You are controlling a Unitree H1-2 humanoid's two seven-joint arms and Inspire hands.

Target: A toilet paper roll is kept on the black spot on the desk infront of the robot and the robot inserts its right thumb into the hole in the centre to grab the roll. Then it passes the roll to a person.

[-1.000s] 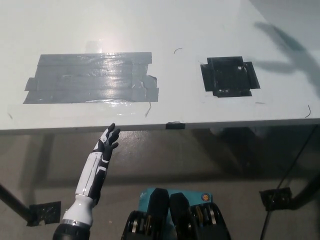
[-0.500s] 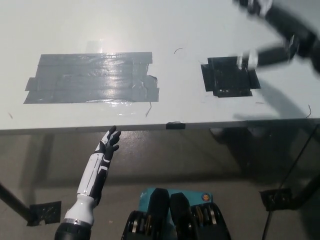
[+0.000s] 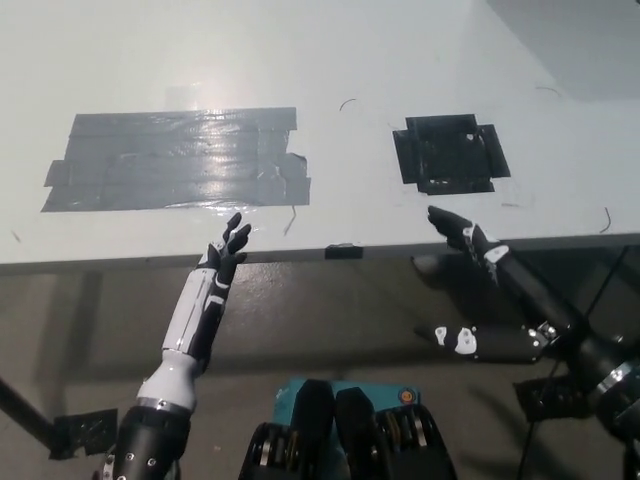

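Note:
The black tape spot [image 3: 448, 153] on the white desk [image 3: 340, 50] lies bare; no toilet paper roll shows anywhere in the head view. My black right hand [image 3: 505, 270] hangs open at the desk's front edge, just below and to the right of the spot. Its fingers point up-left at the edge, with the thumb spread out low to the left. My white left hand [image 3: 225, 255] rests open at the front edge, below the grey tape patch. No person is in view.
A large patch of grey tape [image 3: 175, 160] covers part of the desk's left half. A small piece of black tape [image 3: 342, 251] sits on the front edge. Below the desk are the floor, desk legs and black tape marks [image 3: 85, 430].
My right arm swept blurred across the top right, then dropped; its hand now sits at the desk's front edge. The left hand rose slightly. The whole view shifted a little.

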